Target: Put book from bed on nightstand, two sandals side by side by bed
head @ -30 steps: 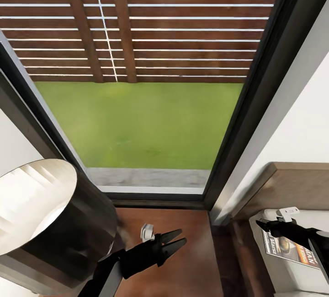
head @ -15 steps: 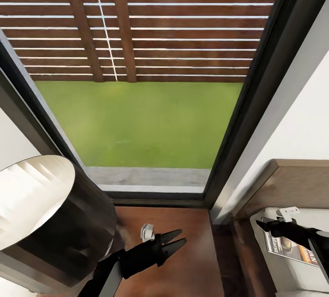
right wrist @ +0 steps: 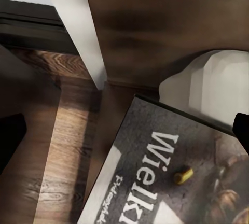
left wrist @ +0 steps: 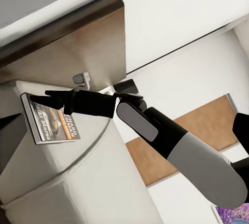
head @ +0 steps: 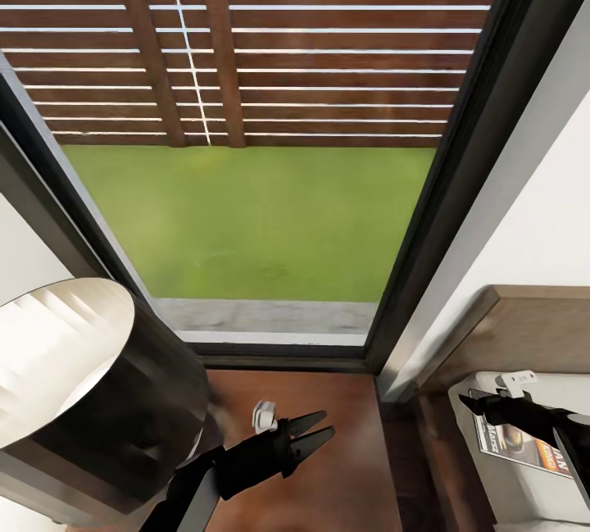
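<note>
Little has moved since the earlier frames: the head view dropped slightly a second ago and is steady now, both arms hold the same poses, and the book's cover shifted a touch under the right arm.

Left gripper point(head: 326, 427) hangs over the glossy reddish-brown nightstand point(head: 344, 466), fingers spread apart with nothing between them. A dark lamp shade point(head: 90, 384) beside it hides the nightstand's left part.

Right gripper point(head: 469, 402) reaches over the bed point(head: 533, 335) by the headboard corner. Its fingers lie above the book point(head: 524, 446); whether they are parted or closed I cannot tell. The arm covers part of the cover in the head view, and the frame edge cuts the book off.

Left wrist view gives more: the book point(left wrist: 51, 123) lies flat on the pale mattress corner, the right gripper point(left wrist: 49, 97) just over its top edge; contact is unclear.

Right wrist view shows the cover point(right wrist: 171, 182) close up, lettering "Wielk", overhanging the mattress edge above the plank floor point(right wrist: 57, 151).
</note>
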